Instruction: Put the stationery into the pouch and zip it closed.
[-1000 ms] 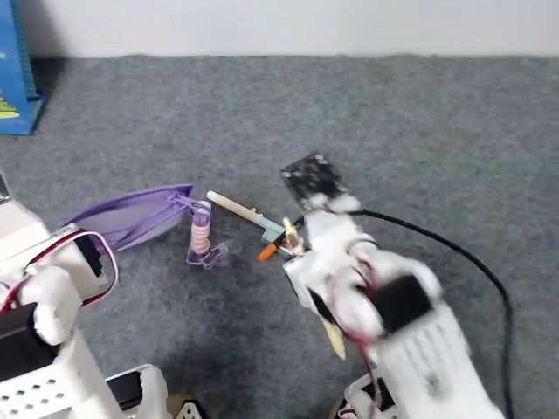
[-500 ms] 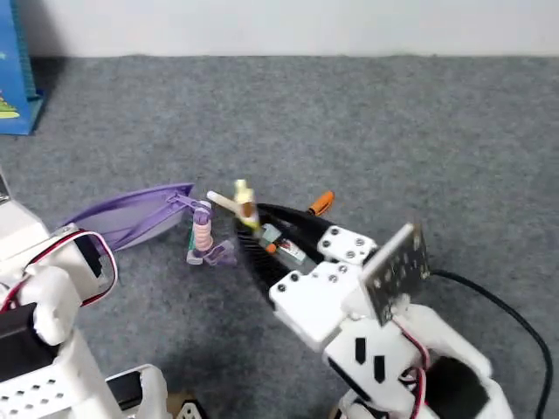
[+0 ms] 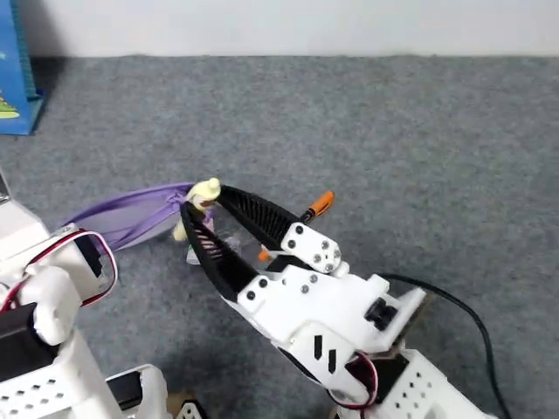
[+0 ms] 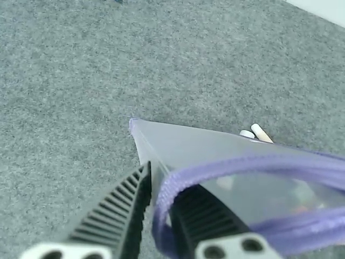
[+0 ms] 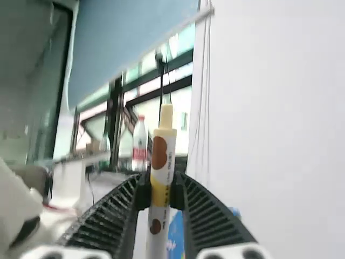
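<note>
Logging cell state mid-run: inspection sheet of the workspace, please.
Surface: grey carpet.
Job's things: purple pouch open on carpet; spotted pen near its mouth; orange-capped pen beside right arm.
Clutter: nothing seen.
Tools: left tool shut on pouch rim; right tool shut on spotted pen.
Cables: black cable behind right arm; red wires on left arm.
Surroundings: blue box far left; white wall behind.

white arms (image 3: pixel 314 319); black ribbed jaws; silver screws (image 3: pixel 325 248); black cable (image 3: pixel 445 293); red-white wires (image 3: pixel 109 257)
</note>
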Robot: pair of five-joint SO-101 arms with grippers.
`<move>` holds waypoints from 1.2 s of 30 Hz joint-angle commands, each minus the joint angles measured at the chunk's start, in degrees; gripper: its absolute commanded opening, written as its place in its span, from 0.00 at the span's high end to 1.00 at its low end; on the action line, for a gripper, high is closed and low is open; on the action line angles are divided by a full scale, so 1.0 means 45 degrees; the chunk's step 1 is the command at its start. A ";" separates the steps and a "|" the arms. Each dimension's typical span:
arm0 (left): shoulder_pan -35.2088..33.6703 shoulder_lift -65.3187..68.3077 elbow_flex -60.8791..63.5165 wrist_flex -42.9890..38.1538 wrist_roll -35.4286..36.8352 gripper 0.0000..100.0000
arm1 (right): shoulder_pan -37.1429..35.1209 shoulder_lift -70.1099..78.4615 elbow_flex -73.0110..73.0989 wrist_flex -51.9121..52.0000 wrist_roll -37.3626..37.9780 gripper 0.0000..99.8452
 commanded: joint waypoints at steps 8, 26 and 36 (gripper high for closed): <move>0.0098 0.0020 0.0049 0.0234 0.0176 0.99 | -0.0068 0.3741 -0.1055 -0.4171 0.0020 0.99; 0.0098 0.0020 0.0127 0.0215 0.0176 0.99 | -0.0654 0.7199 -0.1016 -0.5265 0.0801 0.81; 0.0098 0.0020 0.0127 0.0215 0.0176 0.99 | -0.1201 0.4054 -0.1055 -0.0342 0.0879 0.81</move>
